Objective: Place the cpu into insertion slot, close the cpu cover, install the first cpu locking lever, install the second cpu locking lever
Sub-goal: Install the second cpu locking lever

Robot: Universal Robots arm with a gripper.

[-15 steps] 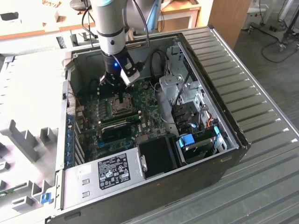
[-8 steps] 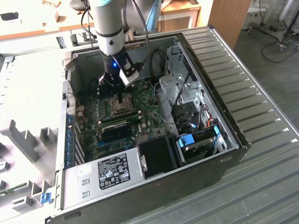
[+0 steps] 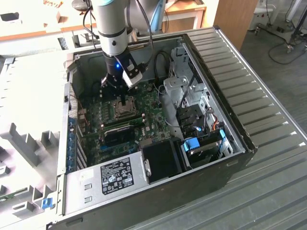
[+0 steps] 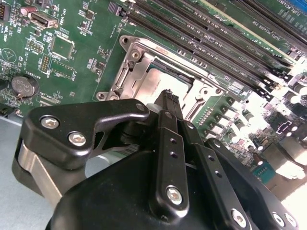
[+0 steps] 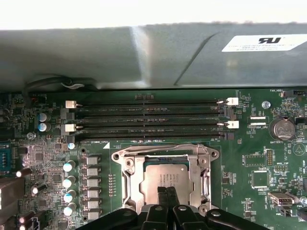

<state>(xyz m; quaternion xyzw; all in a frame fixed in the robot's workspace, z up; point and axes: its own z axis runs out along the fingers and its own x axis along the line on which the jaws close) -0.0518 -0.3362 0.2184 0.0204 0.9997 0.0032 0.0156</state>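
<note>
Hovering right over the insertion slot, the gripper has its fingers pressed together, nothing pinched. The cpu sits seated inside, cpu cover lying around it, probably so the tips can push.

Bright daylight, blown-out glare at wrist-view edges, sharp focus.

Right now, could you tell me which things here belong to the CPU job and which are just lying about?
Job:
cpu, lying in the slot
cover, down over the cpu
tool, fingertips together, just above the cpu

Lying about:
memory slots
coin battery
power supply
blue drive caddy
</note>
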